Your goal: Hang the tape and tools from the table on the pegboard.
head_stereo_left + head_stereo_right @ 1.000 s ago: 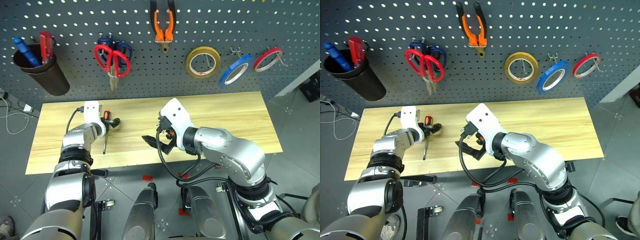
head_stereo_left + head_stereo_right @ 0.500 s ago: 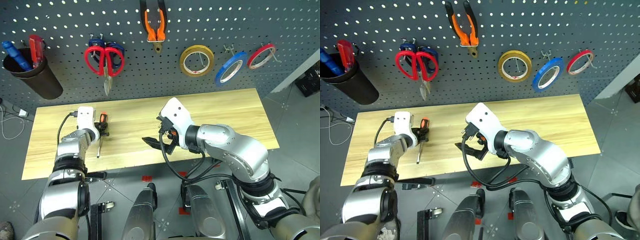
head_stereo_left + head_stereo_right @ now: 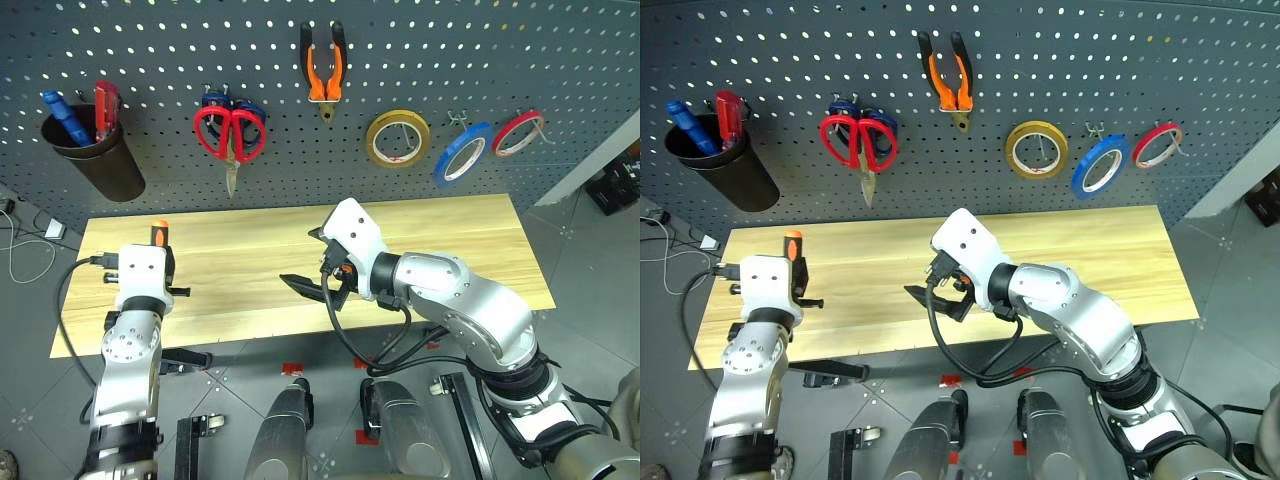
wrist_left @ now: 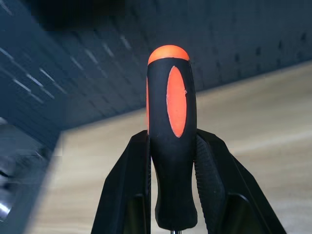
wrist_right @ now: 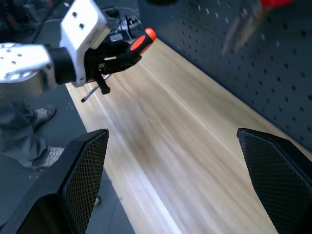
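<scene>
My left gripper (image 4: 171, 141) is shut on the black-and-orange handle of the screwdriver (image 4: 170, 141), held in the air above the left end of the table (image 3: 430, 240). Its orange tip (image 3: 158, 228) points toward the pegboard (image 3: 150, 60), and the right wrist view shows the screwdriver (image 5: 119, 51) with its shaft hanging down. My right gripper (image 3: 310, 285) hovers open over the table's middle, nothing between its fingers. On the pegboard hang the pliers (image 3: 324, 62), the red scissors (image 3: 229, 135) and the blue tape (image 3: 461, 153).
A dark cup (image 3: 95, 160) with blue and red handles in it hangs at the pegboard's left. A yellow roll (image 3: 397, 138) and a red roll (image 3: 518, 133) hang beside the blue tape. Blue-handled scissors sit behind the red ones.
My left gripper has shut on the screwdriver, lifted it off the table and carried it to the left, turning the handle up. The right arm stayed put. The camera shifted.
</scene>
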